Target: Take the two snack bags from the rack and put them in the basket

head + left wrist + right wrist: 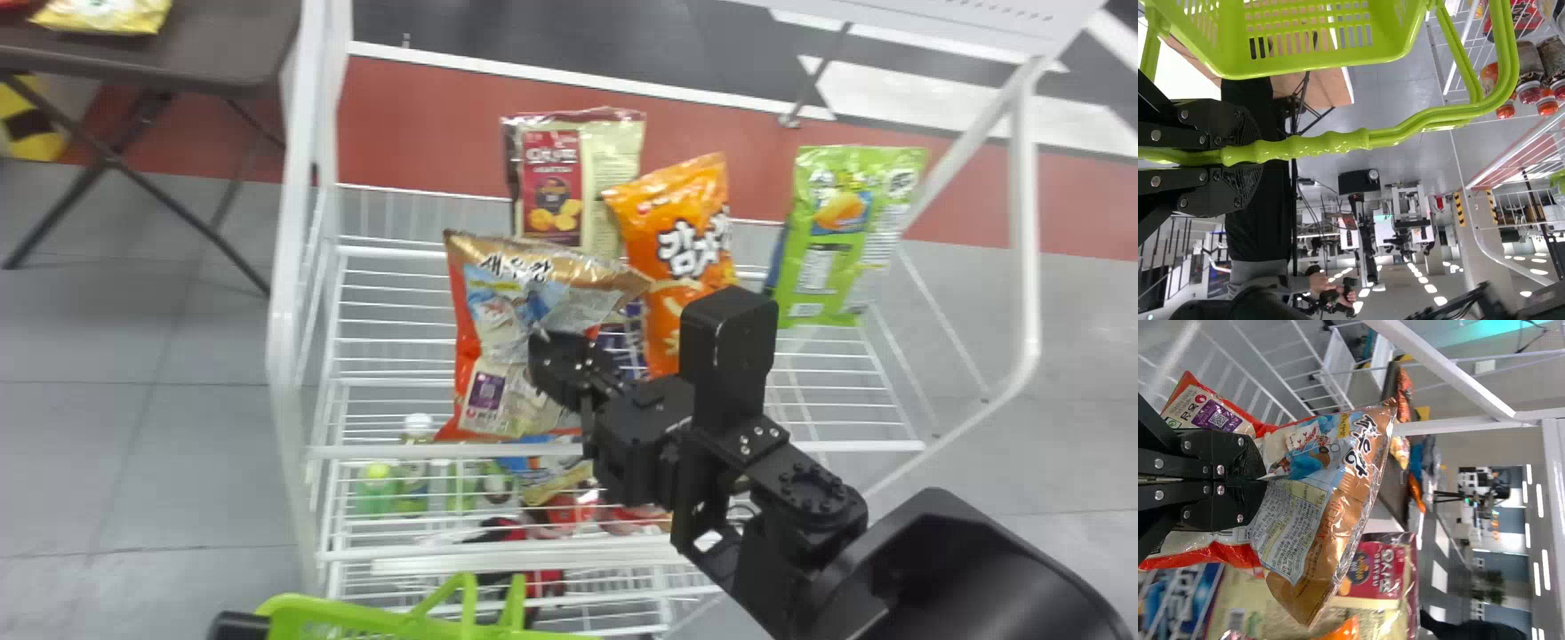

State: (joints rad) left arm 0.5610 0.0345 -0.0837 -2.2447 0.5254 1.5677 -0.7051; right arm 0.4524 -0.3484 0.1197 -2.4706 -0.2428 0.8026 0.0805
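Right end effector (553, 363) closed, pinching snack bag (498, 307).

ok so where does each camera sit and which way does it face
Head view: on the head, facing forward-down at the rack; right arm shows.
Left wrist view: on that wrist, facing along the left tool past the green basket.
Right wrist view: likewise, along the right tool at its snack bag.
Head view shares basket with left, bag with right.

Red-and-gold snack bag (493, 302), creased, gripped at rack (382, 452); maroon-and-cream bag (556, 169), orange bag (653, 240), green bag (822, 240) upright; lime basket (1305, 65), held by handle.
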